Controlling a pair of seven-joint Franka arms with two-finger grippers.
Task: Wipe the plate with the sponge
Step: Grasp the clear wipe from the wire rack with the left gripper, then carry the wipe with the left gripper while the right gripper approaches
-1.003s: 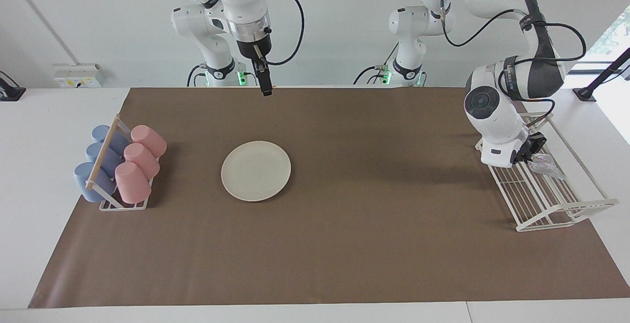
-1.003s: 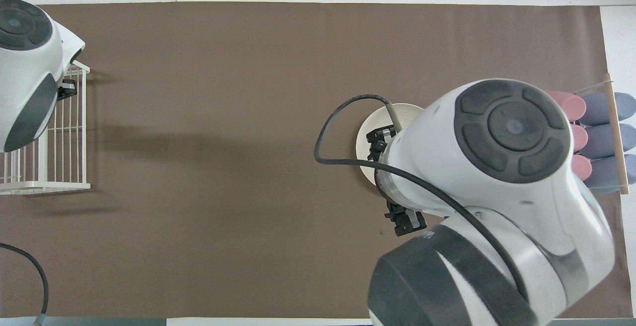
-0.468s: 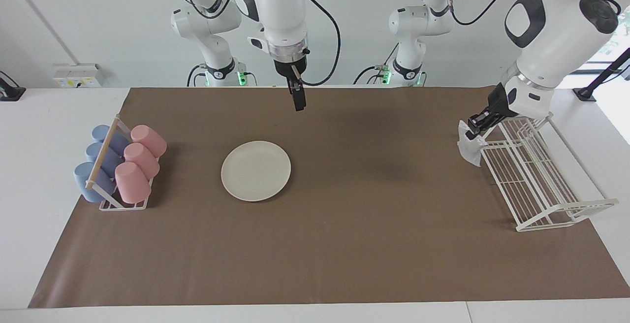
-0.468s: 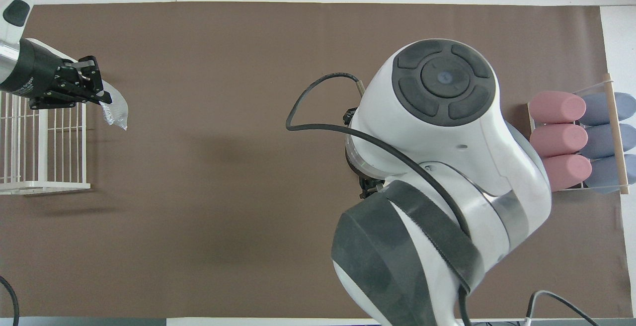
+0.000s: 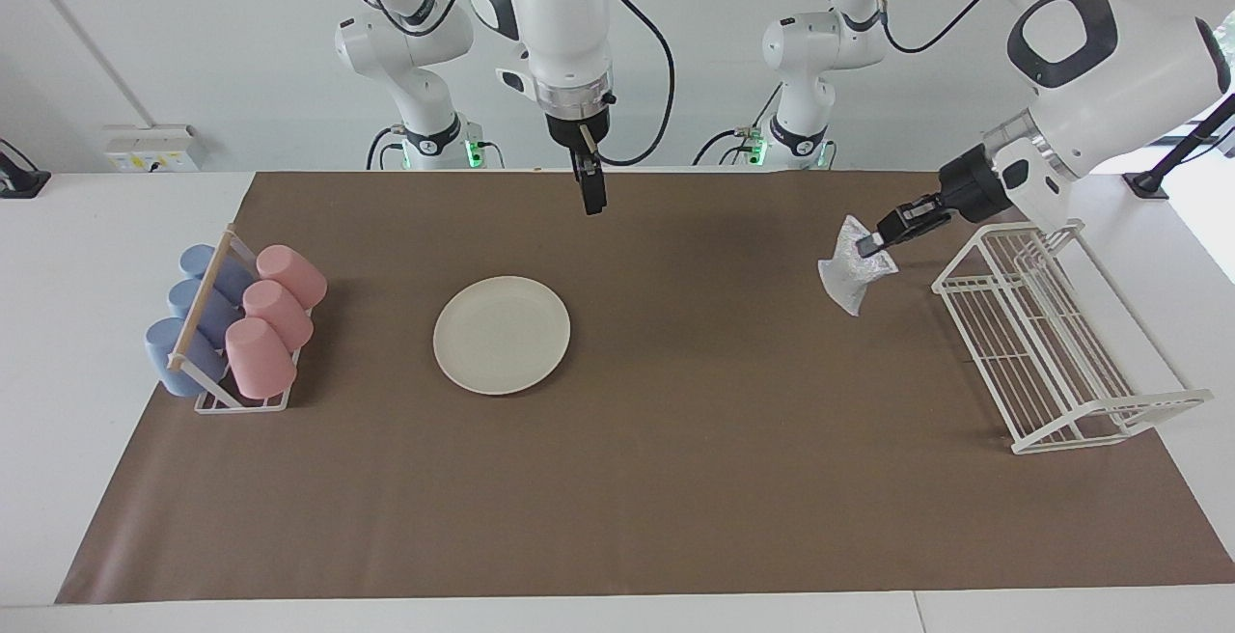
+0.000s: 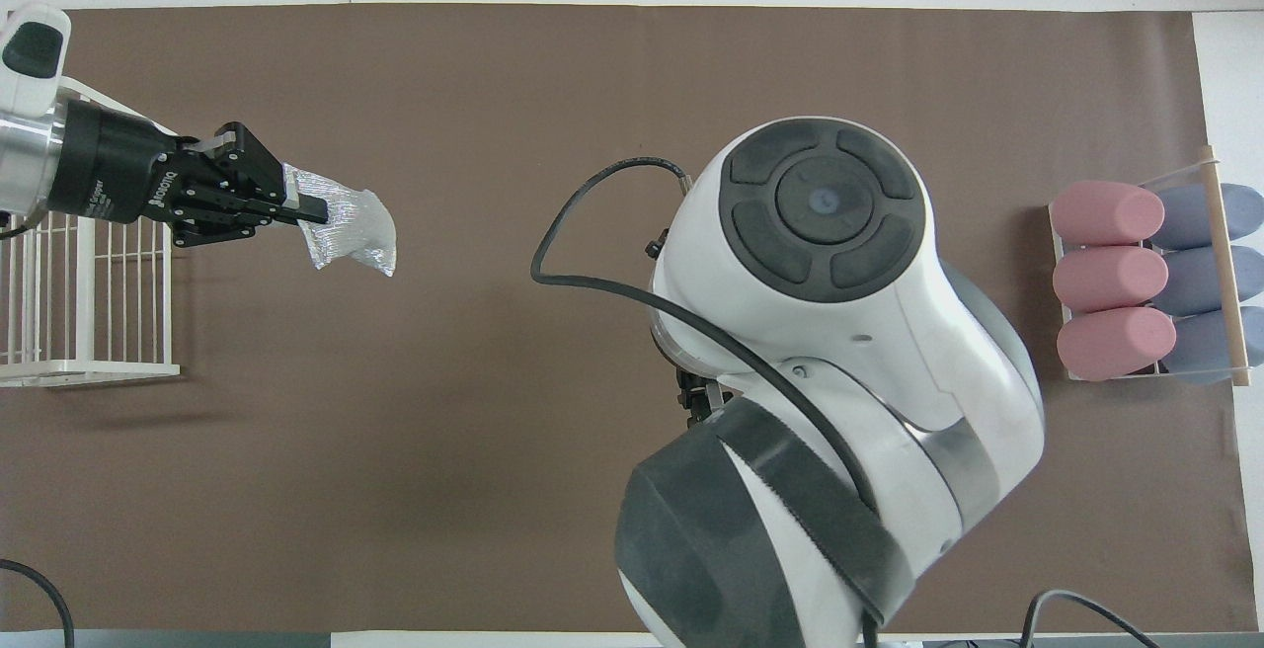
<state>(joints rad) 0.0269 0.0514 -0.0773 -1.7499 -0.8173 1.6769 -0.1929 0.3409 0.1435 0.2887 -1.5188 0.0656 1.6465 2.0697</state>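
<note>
The cream-white plate [image 5: 502, 334] lies flat on the brown mat, toward the right arm's end of the table. In the overhead view the right arm's body hides it. My left gripper [image 5: 873, 245] [image 6: 308, 210] is shut on the silvery-grey sponge [image 5: 849, 274] [image 6: 351, 233], which hangs from it in the air. Gripper and sponge are over the mat beside the wire dish rack [image 5: 1052, 353]. My right gripper [image 5: 590, 197] hangs open and holds nothing, over the middle of the mat, well above the plate's level.
A cup rack [image 5: 236, 324] [image 6: 1150, 278] with pink and blue cups on their sides stands at the right arm's end. The white wire dish rack [image 6: 89, 312] stands at the left arm's end. The brown mat [image 5: 675, 479] covers most of the table.
The left gripper lifted the sponge out of the wire dish rack and carried it over the mat toward the table's middle. The right gripper shifted sideways toward the middle.
</note>
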